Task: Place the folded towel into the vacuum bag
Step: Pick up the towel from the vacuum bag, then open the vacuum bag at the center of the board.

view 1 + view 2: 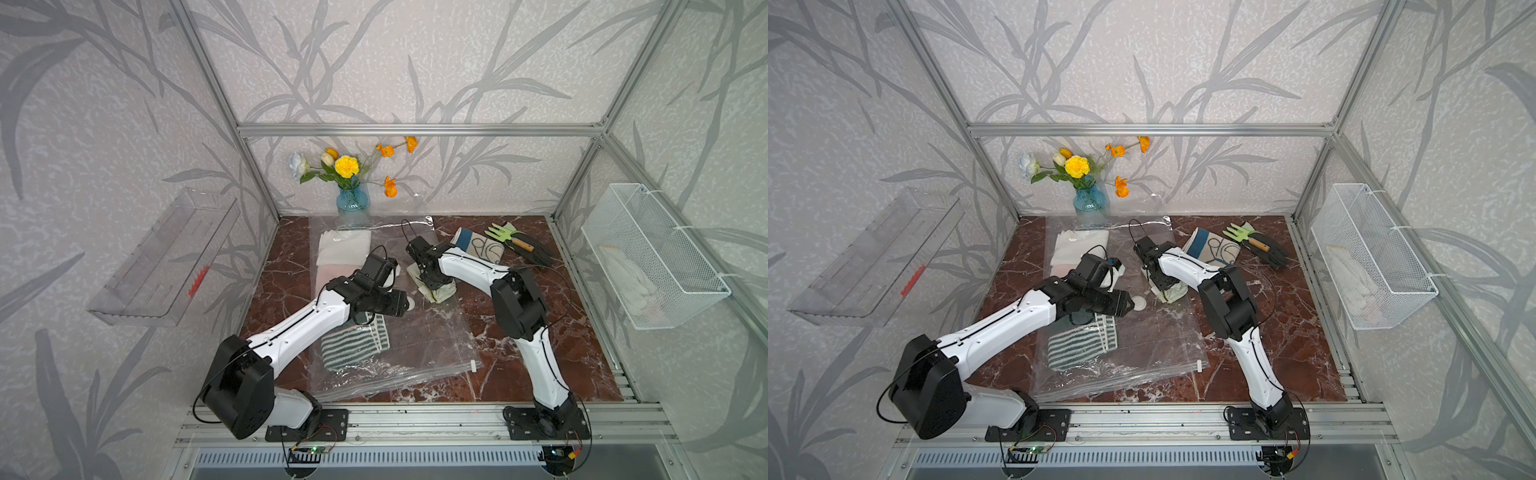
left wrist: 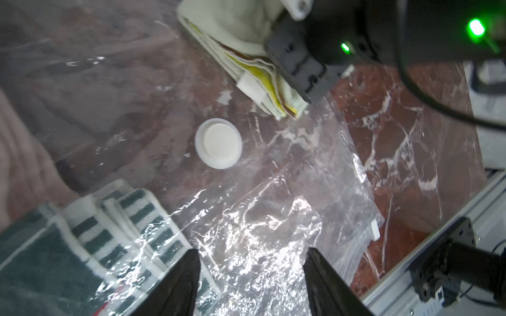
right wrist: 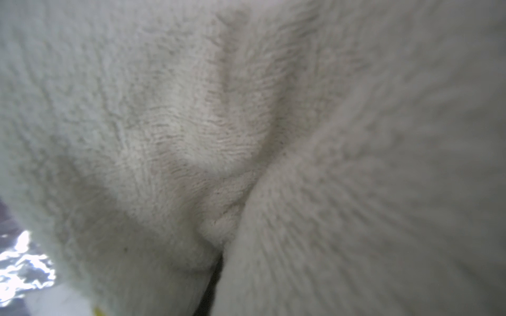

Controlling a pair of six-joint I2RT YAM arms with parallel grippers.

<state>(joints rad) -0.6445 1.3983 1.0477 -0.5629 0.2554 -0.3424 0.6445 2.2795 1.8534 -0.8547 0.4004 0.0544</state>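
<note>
The vacuum bag lies flat across the marble table, with its round white valve cap near the middle and its slider clip at the front right. A cream folded towel with yellow inner layers rests at the bag's right edge. My right gripper is shut on it from above. Bunched cream pile fills the right wrist view. My left gripper hovers open over the bag beside the valve, holding nothing.
A green striped towel and a white-and-pink towel lie under the plastic. At the back stand a blue flower vase, a patterned cloth and a garden fork on a black glove. A wire basket hangs right, a clear tray left.
</note>
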